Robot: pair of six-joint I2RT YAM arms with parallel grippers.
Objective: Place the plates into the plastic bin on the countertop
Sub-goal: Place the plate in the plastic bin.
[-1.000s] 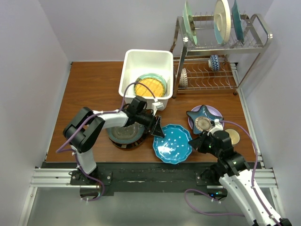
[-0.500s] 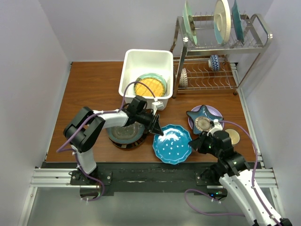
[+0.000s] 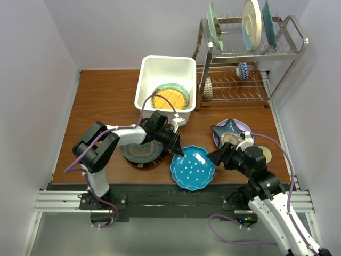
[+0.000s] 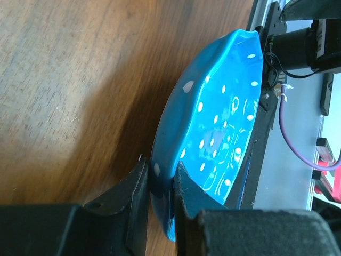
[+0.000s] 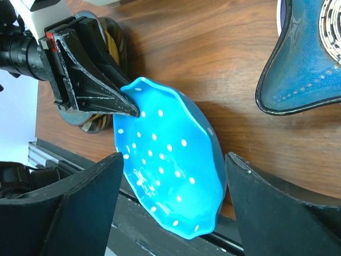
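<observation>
A blue dotted plate is tilted near the countertop's front edge. My left gripper is shut on its left rim; in the left wrist view the black fingers pinch the rim of that plate. My right gripper stands open just right of the plate, touching nothing; its view shows the plate between its wide-apart fingers. The white plastic bin at the back holds an orange dotted plate. A dark teal plate lies under my left arm. A blue star-shaped plate rests on a lilac one.
A metal wire rack with large upright plates stands at the back right, close beside the bin. A black rail runs along the front edge, and the dotted plate overhangs it. A small tan disc lies by my right arm.
My left gripper closed on the dotted plate's rim. My right gripper then opened and let go of the plate's right side, and the plate shifted slightly left and toward the front edge.
</observation>
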